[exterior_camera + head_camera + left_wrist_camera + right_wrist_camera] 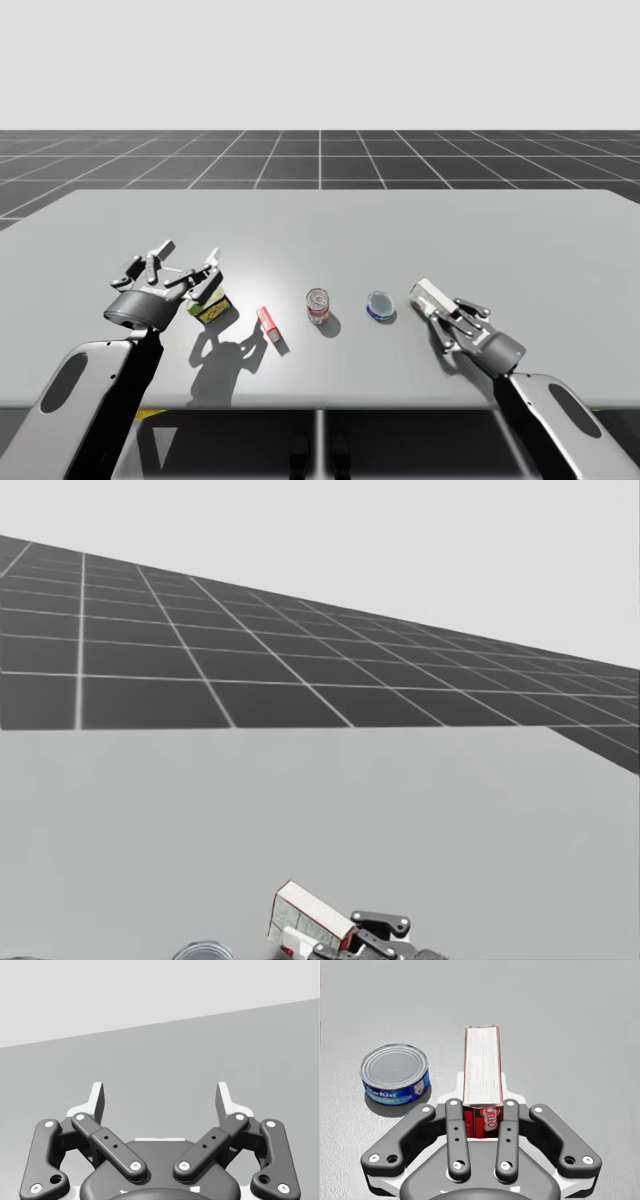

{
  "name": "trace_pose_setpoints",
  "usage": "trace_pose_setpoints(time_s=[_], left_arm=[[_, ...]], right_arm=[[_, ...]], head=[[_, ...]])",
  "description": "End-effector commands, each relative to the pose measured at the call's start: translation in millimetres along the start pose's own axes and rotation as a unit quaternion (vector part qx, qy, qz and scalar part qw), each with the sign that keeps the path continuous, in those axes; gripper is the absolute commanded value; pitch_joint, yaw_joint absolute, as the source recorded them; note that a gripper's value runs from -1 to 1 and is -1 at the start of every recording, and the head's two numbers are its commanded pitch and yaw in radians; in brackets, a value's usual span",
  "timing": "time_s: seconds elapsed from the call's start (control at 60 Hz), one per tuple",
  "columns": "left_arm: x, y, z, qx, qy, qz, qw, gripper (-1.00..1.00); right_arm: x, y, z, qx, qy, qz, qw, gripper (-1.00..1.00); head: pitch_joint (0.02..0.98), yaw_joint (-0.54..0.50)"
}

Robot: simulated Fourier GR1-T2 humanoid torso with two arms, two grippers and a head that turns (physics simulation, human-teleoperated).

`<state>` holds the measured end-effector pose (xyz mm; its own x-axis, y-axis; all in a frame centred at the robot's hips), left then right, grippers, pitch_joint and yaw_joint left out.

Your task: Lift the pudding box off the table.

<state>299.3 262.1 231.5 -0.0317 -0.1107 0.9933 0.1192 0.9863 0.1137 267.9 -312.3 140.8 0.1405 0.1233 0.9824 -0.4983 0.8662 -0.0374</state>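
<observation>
A narrow red-and-white pudding box (pixel 481 1060) stands on edge between the fingers of my right gripper (pixel 482 1092), which is shut on its near end. In the high view the box (pixel 428 294) sticks out up and to the left of my right gripper (pixel 446 311) at the table's right front, tilted; I cannot tell whether it touches the table. The head view has the box (pixel 303 914) at the lower edge, held by that gripper (pixel 345 942). My left gripper (pixel 186 266) hovers open at the left front, its fingers (pixel 97 1102) wide apart around nothing.
A flat blue can (pixel 395 1077) lies just left of the held box, also the blue can (pixel 380 305). Further left on the grey table (pixel 320 220) stand a red can (pixel 318 305), a small red box (pixel 268 322) and a yellow-green box (pixel 212 311) under my left gripper.
</observation>
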Motion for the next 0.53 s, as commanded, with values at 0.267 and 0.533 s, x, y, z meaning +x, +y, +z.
trace_pose_setpoints(time_s=[0.267, 0.533], left_arm=[[2, 1.9, 0, 0.004, -0.007, 0.001, 1.0000, -1.00], [3, 2.8, 0, 0.006, -0.011, 0.002, 0.9999, -1.00]], right_arm=[[105, -23.9, -2, -0.131, -0.121, 0.025, 0.9836, 1.00], [151, -17.9, 11, -0.168, -0.187, 0.042, 0.9669, 1.00]], head=[[0.425, -0.47], [0.421, -0.47]])
